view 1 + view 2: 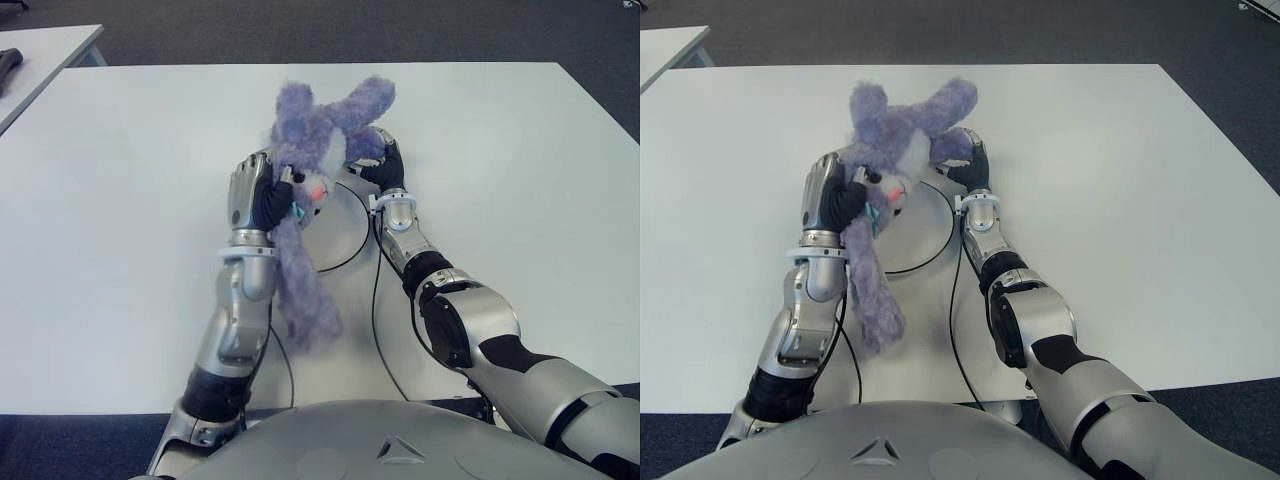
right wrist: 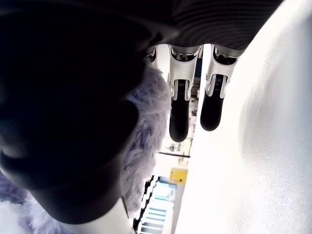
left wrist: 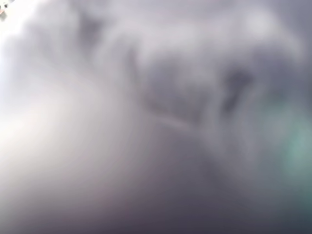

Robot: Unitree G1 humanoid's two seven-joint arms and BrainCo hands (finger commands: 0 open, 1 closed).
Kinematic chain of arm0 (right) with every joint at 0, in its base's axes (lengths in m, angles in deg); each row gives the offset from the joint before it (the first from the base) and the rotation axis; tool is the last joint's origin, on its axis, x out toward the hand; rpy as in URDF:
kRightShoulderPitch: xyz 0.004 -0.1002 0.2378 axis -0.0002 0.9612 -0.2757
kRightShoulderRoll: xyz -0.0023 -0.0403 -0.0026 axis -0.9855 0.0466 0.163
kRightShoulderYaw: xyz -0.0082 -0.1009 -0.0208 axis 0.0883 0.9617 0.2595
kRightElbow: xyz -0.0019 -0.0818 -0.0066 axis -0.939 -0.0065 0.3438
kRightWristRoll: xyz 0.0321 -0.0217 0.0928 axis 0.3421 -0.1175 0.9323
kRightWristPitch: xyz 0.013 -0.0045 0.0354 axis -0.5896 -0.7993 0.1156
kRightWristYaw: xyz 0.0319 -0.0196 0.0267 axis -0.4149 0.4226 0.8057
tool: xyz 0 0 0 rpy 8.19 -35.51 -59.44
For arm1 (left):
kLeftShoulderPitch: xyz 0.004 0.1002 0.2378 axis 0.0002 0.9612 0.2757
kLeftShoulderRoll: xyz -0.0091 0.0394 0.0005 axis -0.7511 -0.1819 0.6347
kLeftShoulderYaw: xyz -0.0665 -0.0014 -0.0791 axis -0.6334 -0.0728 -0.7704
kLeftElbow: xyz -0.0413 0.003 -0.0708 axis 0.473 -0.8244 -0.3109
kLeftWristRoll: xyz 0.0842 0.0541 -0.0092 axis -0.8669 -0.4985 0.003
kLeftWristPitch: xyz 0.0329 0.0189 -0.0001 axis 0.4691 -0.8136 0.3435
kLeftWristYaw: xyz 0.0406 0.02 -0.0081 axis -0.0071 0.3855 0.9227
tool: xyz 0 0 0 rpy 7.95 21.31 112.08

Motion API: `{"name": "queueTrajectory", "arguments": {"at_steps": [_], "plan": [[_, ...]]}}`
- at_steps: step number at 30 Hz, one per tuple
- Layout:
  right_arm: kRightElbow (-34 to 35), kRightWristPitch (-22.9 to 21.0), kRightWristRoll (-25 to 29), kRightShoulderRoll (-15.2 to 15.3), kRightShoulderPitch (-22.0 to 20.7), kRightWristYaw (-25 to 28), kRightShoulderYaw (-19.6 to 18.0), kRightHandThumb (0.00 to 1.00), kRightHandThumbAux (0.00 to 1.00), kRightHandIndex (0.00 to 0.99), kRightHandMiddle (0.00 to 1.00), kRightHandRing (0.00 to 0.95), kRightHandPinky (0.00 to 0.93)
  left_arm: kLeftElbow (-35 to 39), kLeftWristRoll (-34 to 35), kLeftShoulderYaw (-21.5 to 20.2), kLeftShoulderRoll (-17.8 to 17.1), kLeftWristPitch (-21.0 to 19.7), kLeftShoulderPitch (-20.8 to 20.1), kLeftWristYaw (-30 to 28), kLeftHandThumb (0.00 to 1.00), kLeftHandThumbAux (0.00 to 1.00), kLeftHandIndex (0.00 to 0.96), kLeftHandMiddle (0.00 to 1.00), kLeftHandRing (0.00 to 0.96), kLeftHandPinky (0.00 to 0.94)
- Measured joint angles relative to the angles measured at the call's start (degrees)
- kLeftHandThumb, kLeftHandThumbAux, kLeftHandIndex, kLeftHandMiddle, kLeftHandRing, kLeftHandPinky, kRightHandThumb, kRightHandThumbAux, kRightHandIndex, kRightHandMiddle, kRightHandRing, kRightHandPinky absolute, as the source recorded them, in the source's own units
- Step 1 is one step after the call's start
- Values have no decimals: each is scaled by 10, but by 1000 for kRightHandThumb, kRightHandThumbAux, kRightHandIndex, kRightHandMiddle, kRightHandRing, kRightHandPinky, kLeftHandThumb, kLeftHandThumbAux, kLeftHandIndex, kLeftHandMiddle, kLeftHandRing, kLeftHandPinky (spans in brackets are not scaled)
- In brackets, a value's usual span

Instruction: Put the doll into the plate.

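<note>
doll (image 1: 315,140) over plate (image 1: 345,245) rim | left hand (image 1: 255,195) fingers curled around it | right hand (image 1: 385,170) fingers pressed on its far side

doll (image 1: 310,140) over plate (image 1: 350,235), hands flanking

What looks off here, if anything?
The doll is sprawled askew, only partly over the plate: its long limb trails off the rim above the table. The left hand grips it and the right hand only presses against it.
</note>
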Motion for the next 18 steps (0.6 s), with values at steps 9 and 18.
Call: {"name": "queueTrajectory", "arguments": {"at_steps": [9,18], "plan": [[0,1,2,0,0,4,-2,94,964,220,276,260,261,-2,13,1,18,7,24,9,964,614,756,500,844,849],[0,2,2,0,1,5,-5,71,943,211,280,266,261,-22,36,0,24,32,38,18,962,614,818,498,887,869]]}}
